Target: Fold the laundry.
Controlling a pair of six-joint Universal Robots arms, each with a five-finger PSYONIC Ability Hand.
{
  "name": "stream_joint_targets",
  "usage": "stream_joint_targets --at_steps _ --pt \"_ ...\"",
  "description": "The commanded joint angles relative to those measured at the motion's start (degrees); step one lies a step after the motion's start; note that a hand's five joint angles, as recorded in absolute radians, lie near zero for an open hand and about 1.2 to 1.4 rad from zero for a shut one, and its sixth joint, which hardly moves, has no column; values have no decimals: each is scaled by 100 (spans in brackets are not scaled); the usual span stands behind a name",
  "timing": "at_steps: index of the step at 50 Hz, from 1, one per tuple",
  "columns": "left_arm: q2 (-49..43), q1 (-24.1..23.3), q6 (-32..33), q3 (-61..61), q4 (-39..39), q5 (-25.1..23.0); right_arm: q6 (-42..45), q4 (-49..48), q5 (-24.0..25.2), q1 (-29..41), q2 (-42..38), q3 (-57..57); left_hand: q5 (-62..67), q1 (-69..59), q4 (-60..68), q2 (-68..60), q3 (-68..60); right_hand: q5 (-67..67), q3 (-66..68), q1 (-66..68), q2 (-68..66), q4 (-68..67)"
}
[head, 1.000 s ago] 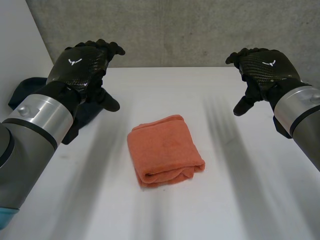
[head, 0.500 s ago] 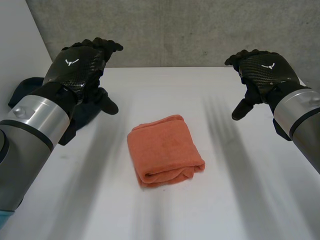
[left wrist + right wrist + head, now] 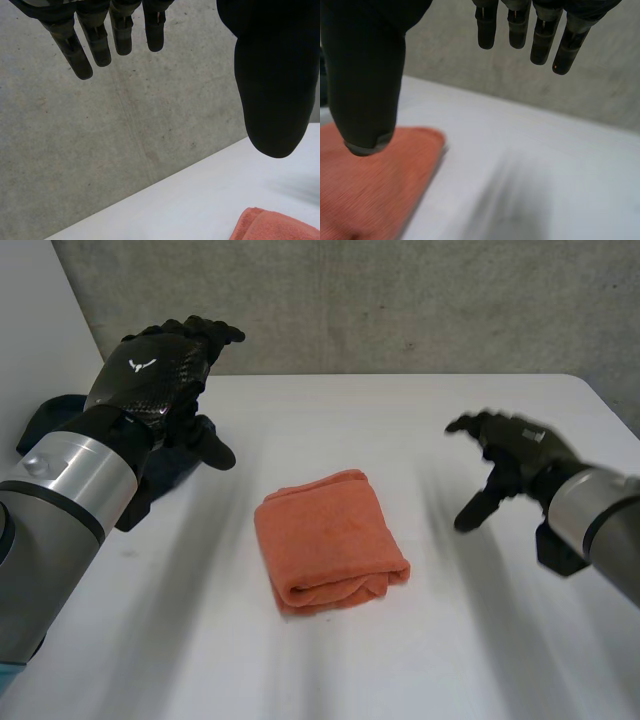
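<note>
A folded orange towel [image 3: 328, 540] lies in the middle of the white table [image 3: 400, 420]. My left hand [image 3: 160, 370] hovers open above the table's back left, apart from the towel, its fingers [image 3: 95, 40] straight and its thumb [image 3: 275, 85] spread wide. My right hand [image 3: 510, 455] is open too, low over the table to the right of the towel and not touching it. In the right wrist view the towel [image 3: 375, 195] lies below the thumb [image 3: 365, 80], with the fingers [image 3: 535, 30] pointing past it. A corner of the towel [image 3: 275, 227] lies below my left thumb.
A dark blue cloth [image 3: 60, 425] is bunched at the table's left edge, partly behind my left arm. A grey concrete wall [image 3: 400, 300] stands behind the table. Bare tabletop surrounds the towel.
My right hand has dropped from high at the back right toward the table and nearer the towel. The left hand has barely moved. The towel lies as before.
</note>
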State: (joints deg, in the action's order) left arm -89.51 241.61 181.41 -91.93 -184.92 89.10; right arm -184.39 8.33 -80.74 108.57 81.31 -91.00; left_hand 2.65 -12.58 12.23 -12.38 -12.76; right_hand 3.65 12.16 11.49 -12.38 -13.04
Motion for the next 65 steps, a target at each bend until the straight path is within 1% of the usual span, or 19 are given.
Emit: stream_joint_targets --at_steps 1,6,9,16,21,22,24,31,34,37,38,43,52,65 --pt "-5 0 0 0 -26 -6 -413 -489 788 -64 -238 -795 -210 203 -168 183 221 -365 -216 -149 238 304" --pt "-5 0 0 -9 -105 -6 -756 -1296 780 24 -711 -1182 -210 203 -168 183 221 -365 -216 -149 238 304" --pt "-5 0 0 0 -114 -15 -791 -1640 718 102 -1002 -1262 -210 203 -168 183 221 -365 -216 -149 238 304" --pt "-14 -123 26 53 -246 -147 -765 -1975 437 340 -1451 -1201 -176 169 -134 149 187 -365 -216 -149 238 304" --pt "-102 -264 35 70 -211 -612 -774 -2010 270 489 -1688 -1008 -109 102 -67 82 120 -365 -216 -149 238 304" --pt "-128 -273 35 70 -185 -769 -782 -2010 261 516 -1715 -990 -92 85 -51 65 103 -365 -216 -149 238 304" --pt "-224 -299 44 70 -141 -893 -809 -2019 252 595 -1750 -955 -92 85 -50 65 103 -365 -216 -149 238 304" --pt "-593 -422 105 228 316 -991 -844 -2159 77 797 -1899 -849 -42 35 0 15 53 -365 -216 -149 238 304" --pt "-673 -492 114 307 369 -1008 -870 -2247 -11 841 -1952 -805 -58 51 -17 31 69 -365 -216 -149 238 304" --pt "-743 -677 105 413 361 -1157 -888 -2318 -108 903 -2040 -752 -75 68 -34 48 86 -365 -216 -149 238 304" --pt "-770 -738 105 465 352 -1306 -905 -2318 -143 938 -2101 -700 -59 52 -17 32 70 -365 -216 -149 238 304" --pt "-814 -730 88 598 352 -1658 -932 -2327 -240 1043 -2242 -568 -42 35 0 15 53 -365 -216 -149 238 304" --pt "-893 -730 88 677 334 -1650 -1406 -2335 -258 1114 -2497 -366 -42 35 0 15 53 -257 -108 -40 130 195" --pt "-1025 -721 79 703 334 -1650 -1442 -2397 -267 1140 -2971 91 -42 35 0 15 53 533 682 750 -660 -595"
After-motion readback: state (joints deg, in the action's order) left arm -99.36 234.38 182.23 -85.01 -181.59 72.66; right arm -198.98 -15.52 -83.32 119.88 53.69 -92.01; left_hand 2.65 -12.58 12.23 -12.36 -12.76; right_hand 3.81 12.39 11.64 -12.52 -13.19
